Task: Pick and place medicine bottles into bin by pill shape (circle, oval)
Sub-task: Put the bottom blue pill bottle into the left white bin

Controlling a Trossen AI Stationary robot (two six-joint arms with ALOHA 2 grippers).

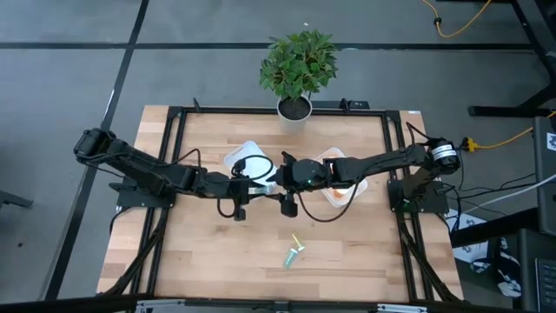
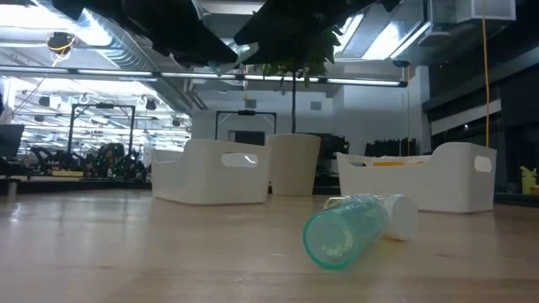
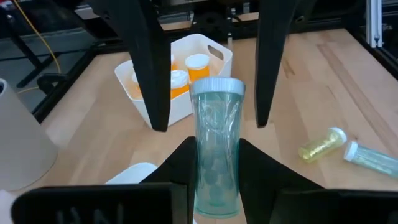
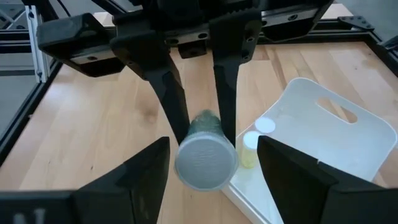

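A pale teal medicine bottle (image 3: 216, 143) with a white cap (image 4: 205, 160) hangs above the table's middle, and my left gripper (image 3: 213, 142) is shut on it. My right gripper (image 4: 211, 142) faces it, open. Its fingers (image 3: 151, 68) stand on either side of the cap end with a gap on each side. One white bin (image 3: 211, 48) holds orange bottles (image 3: 198, 67). The other bin (image 4: 336, 130) holds a yellow-green bottle (image 4: 249, 152). Near the front edge, a teal bottle (image 2: 349, 231) and a yellow-green one (image 3: 322, 144) lie on their sides on the table. My left gripper pinches the teal bottle's body near its base end (image 3: 214, 183) between its two fingers (image 3: 180, 163). The bottle lies along the fingers, its cap end sticking out forward toward my right gripper. It is lifted clear of the table, close to level.
A potted plant (image 1: 295, 109) stands at the table's far edge, behind the two bins (image 1: 246, 158) (image 1: 340, 193). Black frame rails (image 1: 169, 139) run along the table's sides. Bare wood (image 1: 217, 252) lies toward the near edge around the two loose bottles.
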